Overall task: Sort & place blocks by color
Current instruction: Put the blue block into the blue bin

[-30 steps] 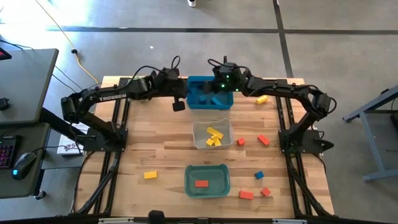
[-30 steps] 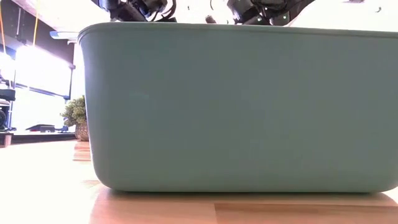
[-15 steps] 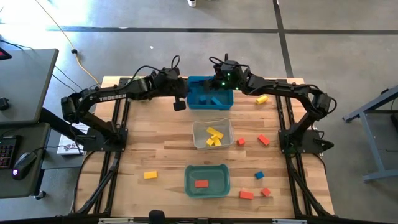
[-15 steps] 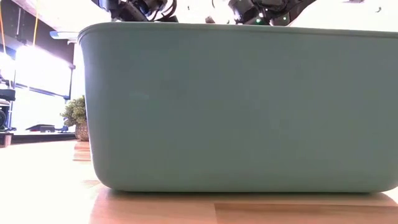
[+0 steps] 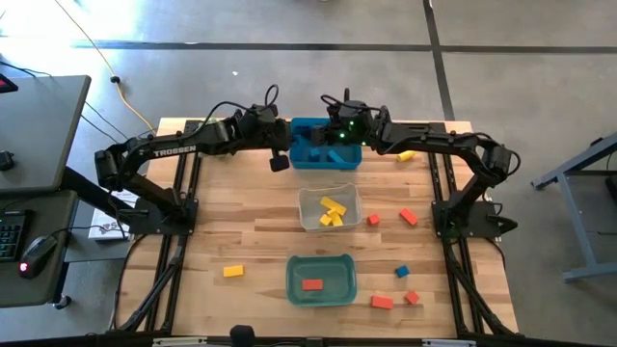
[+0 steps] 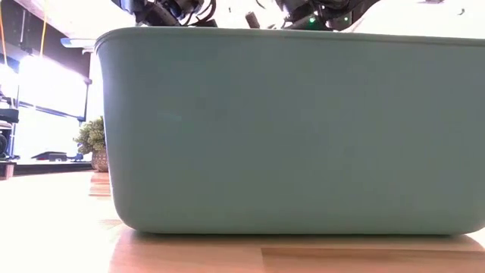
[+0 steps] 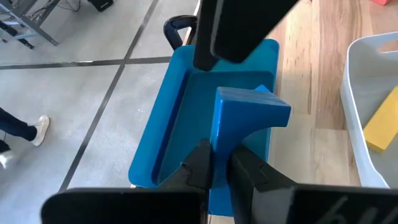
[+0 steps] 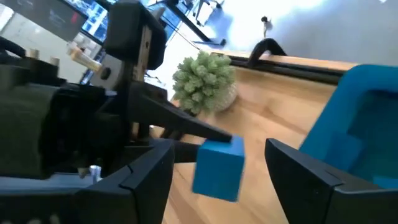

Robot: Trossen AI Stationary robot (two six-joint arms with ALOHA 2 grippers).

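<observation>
My left gripper (image 7: 219, 155) is shut on a blue block (image 7: 249, 115), which it holds up at the left end of the blue bin (image 5: 326, 146). The right wrist view shows that block (image 8: 217, 167) at the left fingers' tips. My right gripper (image 8: 219, 149) is open over the blue bin. Its two fingers (image 8: 146, 171) stand either side of the block without touching it. Loose red, yellow and blue blocks lie on the table. My left gripper pinches the blue block by its near end (image 7: 221, 146) between its two fingers. The block reaches only their tips. The fingers come from the table's left, slanting down. The block sticks out beyond them, lifted clear of the table and the bin.
A clear bin (image 5: 329, 207) with yellow blocks is mid-table. A green bin (image 5: 321, 280) with one red block stands nearer and fills the low view (image 6: 288, 129). Loose blocks include yellow (image 5: 233, 271), yellow (image 5: 406, 154), red (image 5: 408, 217) and blue (image 5: 401, 272). A green plant ball (image 8: 204, 78) stands at the far left.
</observation>
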